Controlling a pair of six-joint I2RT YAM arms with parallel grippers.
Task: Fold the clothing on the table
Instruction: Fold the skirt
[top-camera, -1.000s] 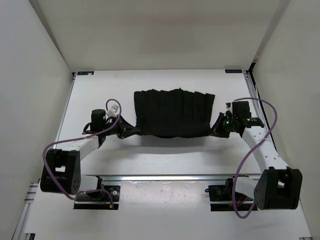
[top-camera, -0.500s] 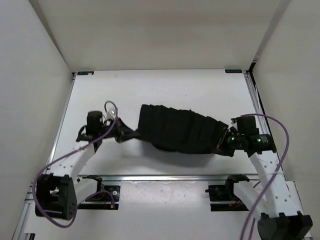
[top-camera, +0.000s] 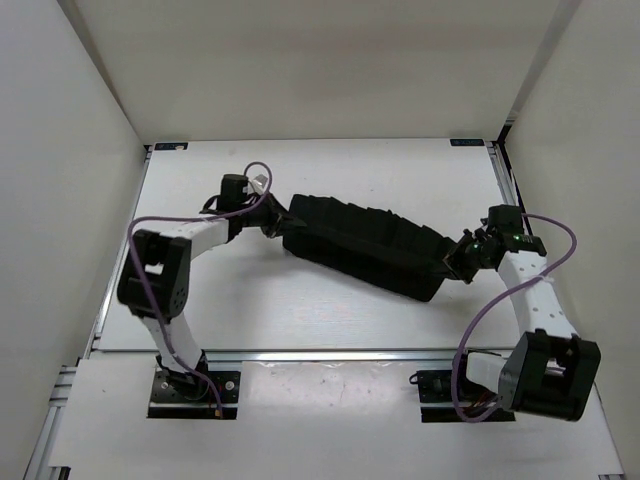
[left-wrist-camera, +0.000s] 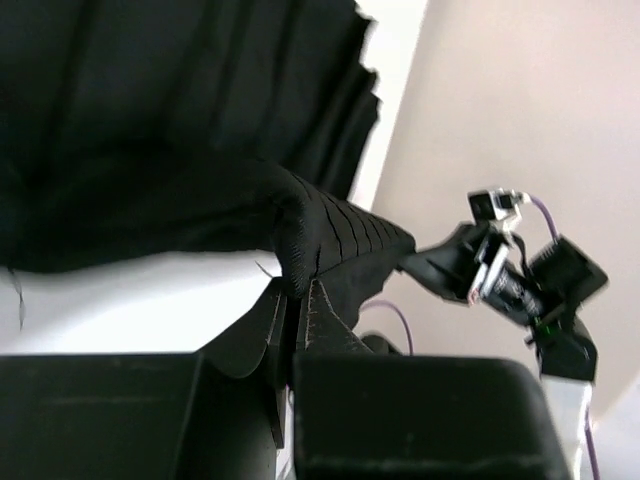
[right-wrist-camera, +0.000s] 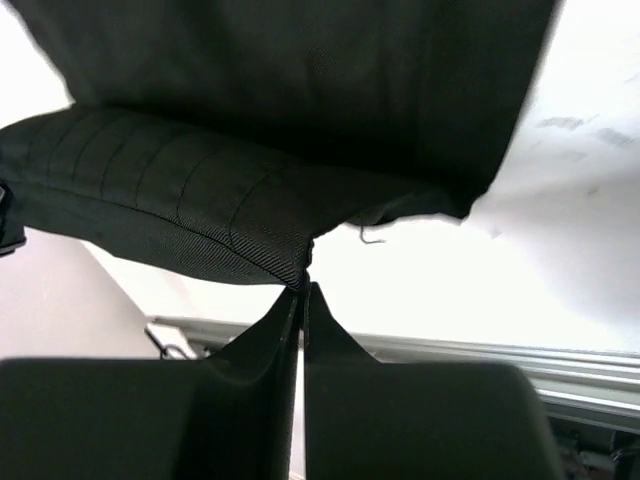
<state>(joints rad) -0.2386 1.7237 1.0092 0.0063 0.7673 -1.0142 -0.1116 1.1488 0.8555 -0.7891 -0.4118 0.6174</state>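
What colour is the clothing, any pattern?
Plain black clothing, no print, just fine stitched ribs along one edge. Clearest in the right wrist view.

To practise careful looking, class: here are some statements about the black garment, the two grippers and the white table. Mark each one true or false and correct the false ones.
1. The soft black fabric garment is pinched by the left gripper at one end and the right gripper at the other. True.
2. The garment lies in a crumpled heap in a far corner of the flat white table. False: it stretches as a slanted band between the grippers, across the table's middle.
3. The end at the left gripper is farther from the arm bases than the end at the right gripper. True.
4. The right gripper is open, clear of the cloth. False: it is shut on the garment's edge.
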